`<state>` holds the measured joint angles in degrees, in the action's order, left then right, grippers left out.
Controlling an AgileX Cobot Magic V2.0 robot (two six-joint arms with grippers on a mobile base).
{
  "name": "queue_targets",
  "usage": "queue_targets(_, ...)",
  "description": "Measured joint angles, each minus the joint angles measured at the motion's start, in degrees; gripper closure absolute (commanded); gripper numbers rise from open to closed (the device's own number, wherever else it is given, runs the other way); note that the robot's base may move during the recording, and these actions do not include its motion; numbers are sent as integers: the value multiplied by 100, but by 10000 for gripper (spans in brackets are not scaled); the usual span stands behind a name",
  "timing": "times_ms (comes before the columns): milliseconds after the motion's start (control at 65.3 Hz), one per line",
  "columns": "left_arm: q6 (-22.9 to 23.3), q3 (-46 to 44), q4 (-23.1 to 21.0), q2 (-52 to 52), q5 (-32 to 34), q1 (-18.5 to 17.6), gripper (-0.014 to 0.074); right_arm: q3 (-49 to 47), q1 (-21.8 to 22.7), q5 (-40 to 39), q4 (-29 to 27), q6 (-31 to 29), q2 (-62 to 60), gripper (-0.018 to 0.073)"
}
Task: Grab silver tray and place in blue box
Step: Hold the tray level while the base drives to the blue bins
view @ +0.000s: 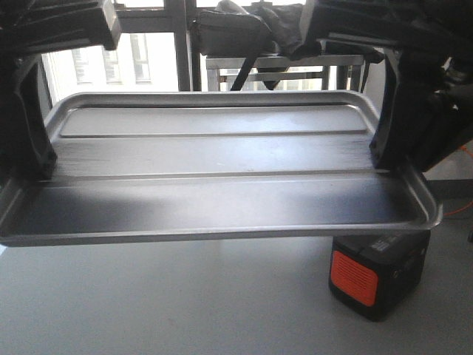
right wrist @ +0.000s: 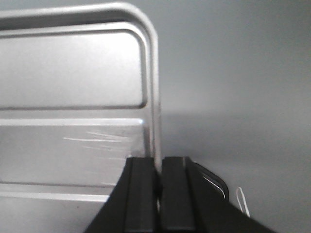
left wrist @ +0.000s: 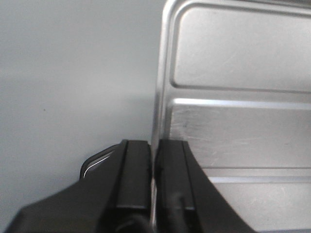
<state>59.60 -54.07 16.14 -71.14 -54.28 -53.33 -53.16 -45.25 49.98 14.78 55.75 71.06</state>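
Note:
The silver tray (view: 214, 159) hangs in the air across the front view, held level above the grey floor. My left gripper (view: 33, 159) is shut on the tray's left rim. In the left wrist view my left gripper (left wrist: 154, 165) pinches the rim of the tray (left wrist: 243, 121) between its black fingers. At the other end my right gripper (view: 392, 151) clamps the right rim. The right wrist view has my right gripper (right wrist: 158, 179) shut on the tray (right wrist: 73, 121) rim. The blue box is out of view.
A black device with an orange-red panel (view: 373, 274) stands on the grey floor (view: 185, 303) under the tray's right end. Behind are windows and a metal frame (view: 281, 66). A thin white loop (right wrist: 243, 201) lies beside the right fingers.

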Motion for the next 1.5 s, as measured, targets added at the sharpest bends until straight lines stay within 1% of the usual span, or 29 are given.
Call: queue_targets(1502,0,0,8,0,46,0,610,0,0,10,26,0,0,501)
